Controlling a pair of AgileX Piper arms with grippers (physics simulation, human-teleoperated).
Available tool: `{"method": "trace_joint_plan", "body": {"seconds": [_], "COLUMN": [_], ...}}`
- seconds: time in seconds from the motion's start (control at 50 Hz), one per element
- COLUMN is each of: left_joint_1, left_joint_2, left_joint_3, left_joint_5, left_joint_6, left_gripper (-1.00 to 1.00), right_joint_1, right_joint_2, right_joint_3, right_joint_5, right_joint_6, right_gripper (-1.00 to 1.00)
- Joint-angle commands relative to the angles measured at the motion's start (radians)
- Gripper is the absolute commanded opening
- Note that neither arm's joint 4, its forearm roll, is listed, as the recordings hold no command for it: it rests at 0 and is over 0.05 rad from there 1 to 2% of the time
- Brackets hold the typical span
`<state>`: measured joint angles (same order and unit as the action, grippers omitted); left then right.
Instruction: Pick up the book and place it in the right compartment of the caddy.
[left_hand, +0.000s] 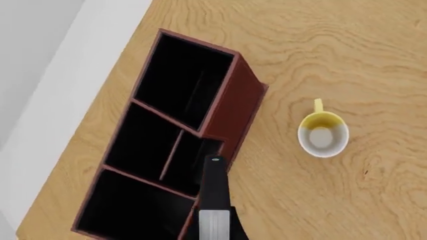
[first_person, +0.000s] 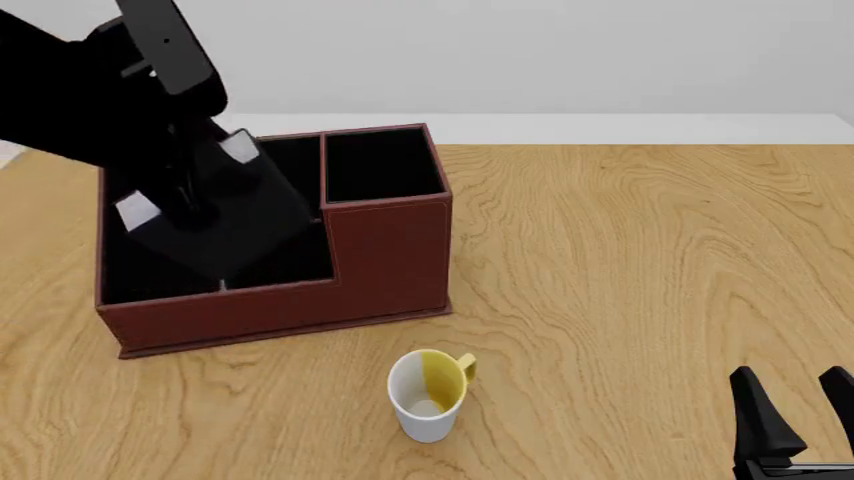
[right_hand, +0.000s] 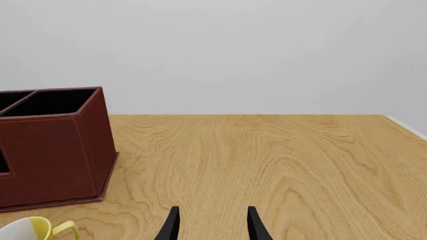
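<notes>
The red-brown caddy (first_person: 267, 310) (left_hand: 235, 107) (right_hand: 53, 150) stands at the left of the table. Its right compartment (first_person: 383, 163) (left_hand: 181, 80) is the tall square cell with black lining. The black book (first_person: 234, 235) (left_hand: 214, 192) with white page ends hangs tilted over the low cells, just left of that compartment. My left gripper (first_person: 187, 200) is shut on it, its fingers mostly hidden by the book. In the left wrist view the book shows edge-on, its tip over the wall by the small cells. My right gripper (first_person: 790, 415) (right_hand: 213, 225) is open and holds nothing, low at the near right.
A white-and-yellow mug (first_person: 427, 395) (left_hand: 323, 136) (right_hand: 27, 231) stands upright in front of the caddy, toward the table's middle. The left arm (first_person: 94, 90) reaches in above the caddy's left side. The table's far edge (first_person: 641, 144) runs behind the caddy.
</notes>
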<state>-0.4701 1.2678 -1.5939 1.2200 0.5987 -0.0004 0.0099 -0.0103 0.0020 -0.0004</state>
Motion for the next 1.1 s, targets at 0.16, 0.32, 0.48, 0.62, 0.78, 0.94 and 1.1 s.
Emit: {"method": "trace_joint_plan", "body": {"seconds": [0.16, 0.32, 0.48, 0.62, 0.78, 0.94, 1.1], "left_joint_1": [0.016, 0.046, 0.026, 0.014, -0.017, -0.036, -0.037], "left_joint_2": [0.037, 0.076, 0.121, 0.171, 0.232, 0.297, 0.365], "left_joint_3": [-0.204, -0.289, -0.357, -0.400, -0.460, -0.515, -0.570], "left_joint_5": [0.000, 0.000, -0.001, 0.000, 0.000, 0.000, 0.000], "left_joint_6": [-0.074, -0.050, -0.073, -0.086, -0.104, -0.117, -0.125], "left_gripper": [-1.00, -1.00, -1.00, -1.00, -1.00, -1.00, -1.00], "right_joint_1": [0.000, 0.000, 0.000, 0.000, 0.000, 0.000, 0.000], "right_joint_2": [0.000, 0.000, 0.000, 0.000, 0.000, 0.000, 0.000], "right_joint_3": [0.000, 0.000, 0.000, 0.000, 0.000, 0.000, 0.000], "right_joint_5": [0.000, 0.000, 0.000, 0.000, 0.000, 0.000, 0.000], "right_joint_6": [0.000, 0.000, 0.000, 0.000, 0.000, 0.000, 0.000], "right_gripper": [1.00, 1.00, 1.00, 1.00, 1.00, 1.00, 1.00]}}
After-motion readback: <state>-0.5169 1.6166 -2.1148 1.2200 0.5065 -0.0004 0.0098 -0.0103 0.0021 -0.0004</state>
